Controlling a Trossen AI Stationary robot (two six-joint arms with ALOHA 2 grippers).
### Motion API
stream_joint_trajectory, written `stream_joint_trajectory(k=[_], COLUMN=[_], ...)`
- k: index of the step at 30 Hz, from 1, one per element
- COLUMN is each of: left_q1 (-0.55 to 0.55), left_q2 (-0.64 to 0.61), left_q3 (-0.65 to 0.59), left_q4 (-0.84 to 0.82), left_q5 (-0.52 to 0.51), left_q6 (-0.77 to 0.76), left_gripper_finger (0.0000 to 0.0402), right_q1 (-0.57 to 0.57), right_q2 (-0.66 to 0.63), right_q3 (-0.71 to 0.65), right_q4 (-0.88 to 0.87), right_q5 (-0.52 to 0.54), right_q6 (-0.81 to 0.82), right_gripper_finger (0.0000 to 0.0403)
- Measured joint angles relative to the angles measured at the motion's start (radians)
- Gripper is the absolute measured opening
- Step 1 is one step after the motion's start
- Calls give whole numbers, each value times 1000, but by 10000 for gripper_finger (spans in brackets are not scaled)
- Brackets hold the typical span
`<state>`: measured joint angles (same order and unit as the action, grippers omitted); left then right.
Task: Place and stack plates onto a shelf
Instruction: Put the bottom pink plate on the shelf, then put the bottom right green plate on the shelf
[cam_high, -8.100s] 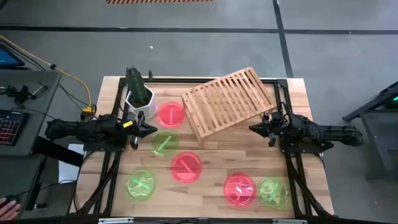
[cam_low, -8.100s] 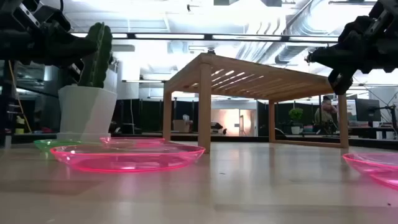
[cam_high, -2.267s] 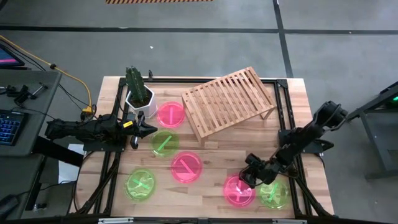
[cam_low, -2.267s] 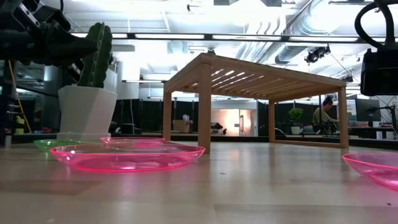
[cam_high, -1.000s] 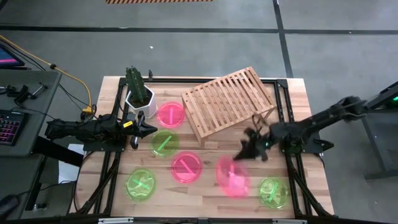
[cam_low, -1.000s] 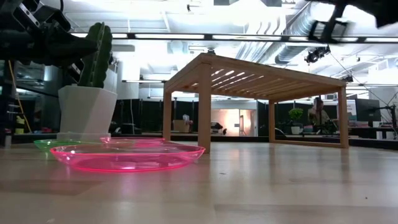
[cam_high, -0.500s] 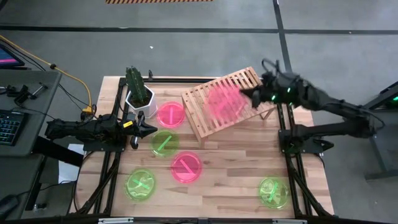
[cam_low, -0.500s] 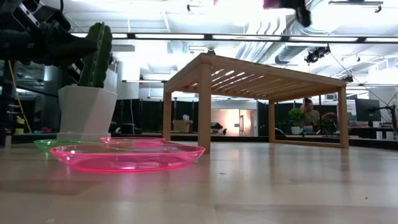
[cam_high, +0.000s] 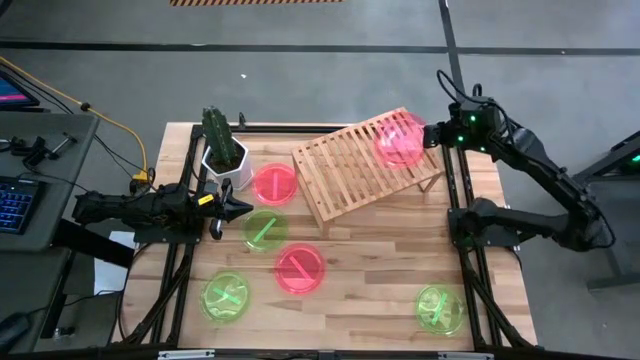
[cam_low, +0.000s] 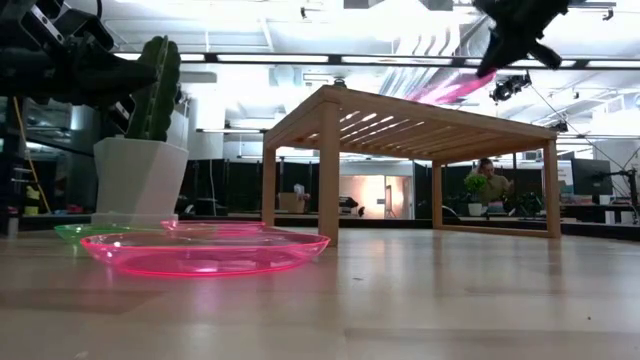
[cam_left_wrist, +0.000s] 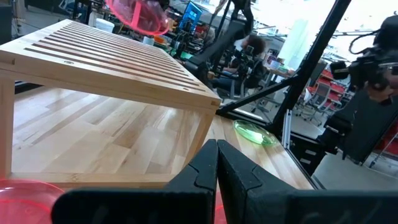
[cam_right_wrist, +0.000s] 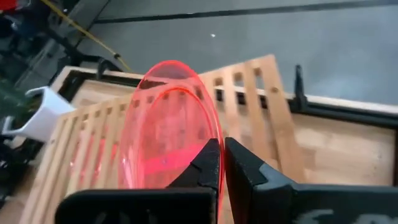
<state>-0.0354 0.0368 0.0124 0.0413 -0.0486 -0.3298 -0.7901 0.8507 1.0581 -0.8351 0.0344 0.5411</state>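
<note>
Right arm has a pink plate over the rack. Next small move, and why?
Probably level the pink plate and lower it onto the shelf. The right gripper holds it by the rim, tilted and above the slats in the low view, over the shelf's far right corner. The left gripper waits by the cactus.

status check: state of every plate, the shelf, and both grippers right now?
Right gripper: shut on the held pink plate, above the shelf's far right corner.
Held pink plate: gripped by its rim, tilted, not yet set down.
Shelf: upright on the table, nothing resting on it.
Other two pink plates: flat on the table.
Three green plates: flat on the table.
Left gripper: shut, empty, waiting at the table's left.
</note>
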Motion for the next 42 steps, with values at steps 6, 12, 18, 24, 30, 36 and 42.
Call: stream_joint_trajectory(k=[6, 12, 18, 24, 30, 36, 42], left_q1=[0, 0, 0, 0, 0, 0, 0], left_q2=[0, 0, 0, 0, 0, 0, 0], left_q3=[0, 0, 0, 0, 0, 0, 0], left_q4=[0, 0, 0, 0, 0, 0, 0], left_q5=[0, 0, 0, 0, 0, 0, 0], left_q6=[0, 0, 0, 0, 0, 0, 0], left_gripper_finger=[1, 1, 1, 1, 1, 1, 1], right_q1=[-122, -186, -219, -220, -221, -220, -134], right_q2=[-2, -1, -1, -1, -2, -17, -65], right_q3=[-101, -185, -230, -238, -238, -141, -55], right_q4=[63, 127, 144, 153, 174, 176, 210], right_q5=[-95, -107, -87, -67, -27, -91, -441], right_q6=[7, 45, 69, 82, 79, -23, -18], right_gripper_finger=[0, 0, 0, 0, 11, 71, 130])
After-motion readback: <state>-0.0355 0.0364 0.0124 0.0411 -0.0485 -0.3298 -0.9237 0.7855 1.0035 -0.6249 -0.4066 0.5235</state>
